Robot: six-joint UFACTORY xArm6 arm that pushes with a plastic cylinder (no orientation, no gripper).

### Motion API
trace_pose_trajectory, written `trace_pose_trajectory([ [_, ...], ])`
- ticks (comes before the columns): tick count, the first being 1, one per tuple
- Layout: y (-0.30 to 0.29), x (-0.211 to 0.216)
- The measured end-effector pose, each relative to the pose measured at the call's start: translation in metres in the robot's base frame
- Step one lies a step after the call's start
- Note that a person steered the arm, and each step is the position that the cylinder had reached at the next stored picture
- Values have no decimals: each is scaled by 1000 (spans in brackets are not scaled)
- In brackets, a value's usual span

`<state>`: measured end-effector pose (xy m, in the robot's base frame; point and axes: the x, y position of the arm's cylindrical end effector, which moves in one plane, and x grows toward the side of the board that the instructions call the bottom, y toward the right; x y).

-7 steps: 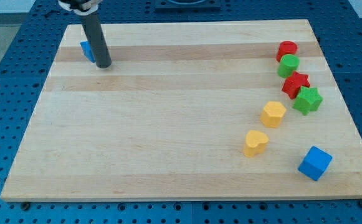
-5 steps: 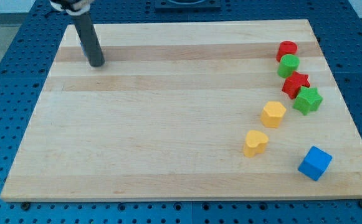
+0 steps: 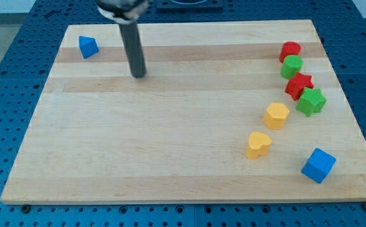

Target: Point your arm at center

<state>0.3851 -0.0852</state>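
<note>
Standing on the worktop (image 3: 170, 157) toward the view's upper left, my tip (image 3: 138, 74) touches no block; no pincer shows, only the rod, so it holds nothing. A blue wedge-like block (image 3: 88, 46) sits near the tip, to the view's left. Well apart at the view's right lie a red block (image 3: 290, 50), green block (image 3: 291, 65), red star (image 3: 298, 85), green star (image 3: 311, 101), two yellow blocks (image 3: 276, 115) (image 3: 257, 144) and a blue cube (image 3: 318, 165). The board's centre lies below-right of the tip.
</note>
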Motion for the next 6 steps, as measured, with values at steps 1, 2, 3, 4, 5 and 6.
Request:
trace_pose_trajectory([
  [1, 34, 48],
  [2, 34, 49],
  [3, 34, 49],
  [4, 37, 54],
  [5, 70, 106],
  [6, 70, 105],
])
